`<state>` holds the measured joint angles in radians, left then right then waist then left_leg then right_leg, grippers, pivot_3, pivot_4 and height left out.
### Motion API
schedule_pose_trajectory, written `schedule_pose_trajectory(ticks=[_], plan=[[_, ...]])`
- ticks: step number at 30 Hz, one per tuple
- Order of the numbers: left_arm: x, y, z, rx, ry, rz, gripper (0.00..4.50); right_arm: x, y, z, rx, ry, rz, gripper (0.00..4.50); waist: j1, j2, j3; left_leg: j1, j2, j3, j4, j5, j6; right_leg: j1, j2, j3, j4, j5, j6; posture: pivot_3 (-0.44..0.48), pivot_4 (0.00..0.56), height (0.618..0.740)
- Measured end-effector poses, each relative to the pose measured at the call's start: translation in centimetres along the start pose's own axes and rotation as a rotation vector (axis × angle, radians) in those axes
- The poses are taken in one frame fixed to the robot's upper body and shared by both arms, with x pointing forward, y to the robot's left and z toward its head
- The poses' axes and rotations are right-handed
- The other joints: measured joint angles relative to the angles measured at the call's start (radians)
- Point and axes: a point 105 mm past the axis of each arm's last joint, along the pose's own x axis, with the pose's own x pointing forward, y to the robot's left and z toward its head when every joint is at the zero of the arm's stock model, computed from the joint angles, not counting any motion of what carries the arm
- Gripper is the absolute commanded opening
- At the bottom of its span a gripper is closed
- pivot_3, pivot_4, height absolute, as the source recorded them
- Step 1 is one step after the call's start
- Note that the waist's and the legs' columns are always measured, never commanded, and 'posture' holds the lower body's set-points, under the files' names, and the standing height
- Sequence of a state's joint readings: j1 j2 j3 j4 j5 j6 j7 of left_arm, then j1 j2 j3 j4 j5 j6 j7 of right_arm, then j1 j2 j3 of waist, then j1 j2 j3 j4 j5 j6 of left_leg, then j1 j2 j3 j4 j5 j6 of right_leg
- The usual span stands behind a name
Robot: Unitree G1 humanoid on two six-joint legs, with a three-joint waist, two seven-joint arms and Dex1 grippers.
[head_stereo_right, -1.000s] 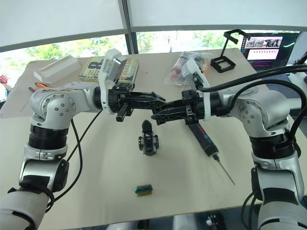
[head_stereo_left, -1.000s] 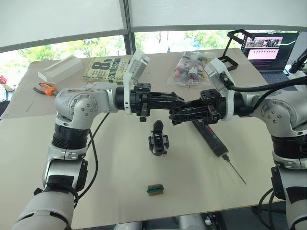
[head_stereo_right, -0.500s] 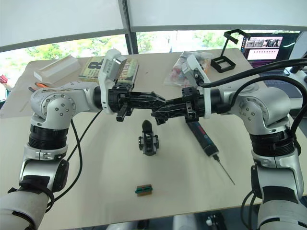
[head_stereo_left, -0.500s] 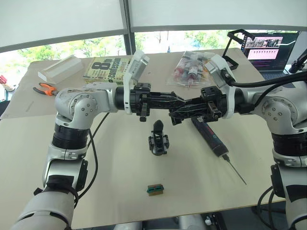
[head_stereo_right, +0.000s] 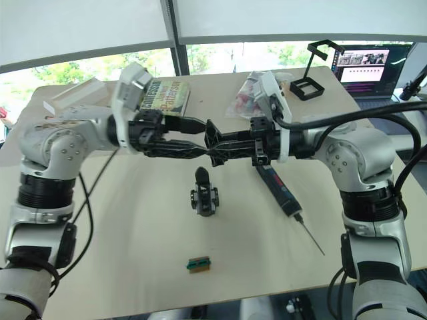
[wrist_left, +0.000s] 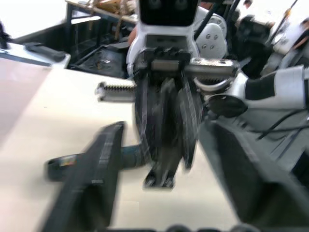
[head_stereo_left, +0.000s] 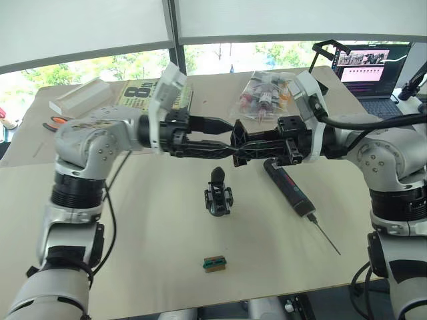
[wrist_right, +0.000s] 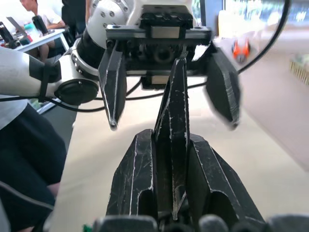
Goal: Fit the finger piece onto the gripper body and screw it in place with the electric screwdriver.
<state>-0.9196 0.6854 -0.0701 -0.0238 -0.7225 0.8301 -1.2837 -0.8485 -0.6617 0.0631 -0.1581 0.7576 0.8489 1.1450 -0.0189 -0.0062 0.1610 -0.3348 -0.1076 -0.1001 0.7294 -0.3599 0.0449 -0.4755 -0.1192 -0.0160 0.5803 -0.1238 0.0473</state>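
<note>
Two grippers meet above the gripper body (head_stereo_left: 219, 195): our right gripper (wrist_right: 171, 145) pinches the finger piece (wrist_right: 175, 121), our left gripper (wrist_right: 171, 92) gapes around it. Beside lies the electric screwdriver (head_stereo_left: 290, 190); nearer us, a green-brown block (head_stereo_left: 215, 263).

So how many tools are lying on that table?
2. A black electric screwdriver lies on the table's right side, below the right claw. Orange-handled pliers lie at the far left edge, partly behind the left arm. More may be hidden behind the arms.
</note>
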Motion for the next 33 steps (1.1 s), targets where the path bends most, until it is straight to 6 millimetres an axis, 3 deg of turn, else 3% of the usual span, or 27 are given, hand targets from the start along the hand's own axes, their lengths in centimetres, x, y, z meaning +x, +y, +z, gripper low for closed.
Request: schedule_pose_trajectory(ticks=[4, 9, 11, 15, 19, 24, 33], plan=[[-3.5, -0.4, -3.7, 0.01, 0.134, 0.062, 4.5, 0.4, 0.9, -1.1, -0.042, -0.055, 0.043, 0.38, -0.003, 0.001, 0.0, 0.0, 0.0, 0.0, 0.0, 0.0, 0.0, 0.0, 0.001, 0.0, 0.0, 0.0, -0.001, 0.0, 0.15, 0.738], [-5.0, -1.7, -7.6, 0.038, 0.258, 0.071, 4.5, 0.7, 2.2, -2.0, -0.129, -0.068, 0.11, 0.38, 0.005, 0.001, 0.0, 0.0, 0.0, 0.0, -0.001, 0.0, 0.0, 0.0, 0.002, 0.0, 0.0, 0.001, 0.0, 0.0, 0.15, 0.738], [-4.6, -2.2, -9.9, 0.077, 0.298, 0.077, 4.5, 0.9, 2.6, -2.9, -0.132, -0.059, 0.135, 0.38, 0.005, 0.001, -0.001, 0.0, 0.001, 0.0, -0.001, 0.0, 0.0, 0.001, 0.003, 0.001, -0.001, 0.002, -0.001, 0.0, 0.15, 0.738], [-1.9, -3.0, -15.3, 0.066, 0.323, 0.078, 4.5, 1.7, 3.2, -4.1, -0.113, -0.065, 0.17, 0.38, 0.007, 0.001, 0.0, -0.001, 0.001, 0.001, 0.001, 0.0, 0.0, 0.001, 0.003, 0.001, -0.001, 0.003, -0.001, 0.0, 0.15, 0.738], [-1.3, -2.1, -15.8, 0.159, 0.346, 0.124, 4.5, 1.6, 3.3, -4.3, -0.112, -0.06, 0.167, 0.38, 0.009, 0.001, 0.0, 0.0, 0.002, 0.001, 0.001, 0.001, -0.002, 0.001, 0.004, 0.002, -0.001, 0.004, -0.003, 0.0, 0.15, 0.738], [1.6, -1.3, -17.1, 0.14, 0.272, 0.176, 4.5, 1.5, 3.6, -4.5, -0.102, -0.048, 0.154, 0.38, 0.013, 0.001, -0.001, 0.0, 0.003, 0.001, 0.001, 0.001, -0.002, 0.001, 0.005, 0.002, -0.001, 0.005, -0.003, 0.0, 0.15, 0.738], [2.5, -0.7, -18.8, 0.08, 0.247, 0.202, 4.5, 1.1, 3.8, -4.9, -0.086, -0.043, 0.126, 0.38, 0.009, 0.001, -0.001, 0.0, 0.003, 0.002, 0.001, 0.002, -0.002, 0.001, 0.005, 0.003, -0.001, 0.005, -0.003, 0.0, 0.15, 0.738]])
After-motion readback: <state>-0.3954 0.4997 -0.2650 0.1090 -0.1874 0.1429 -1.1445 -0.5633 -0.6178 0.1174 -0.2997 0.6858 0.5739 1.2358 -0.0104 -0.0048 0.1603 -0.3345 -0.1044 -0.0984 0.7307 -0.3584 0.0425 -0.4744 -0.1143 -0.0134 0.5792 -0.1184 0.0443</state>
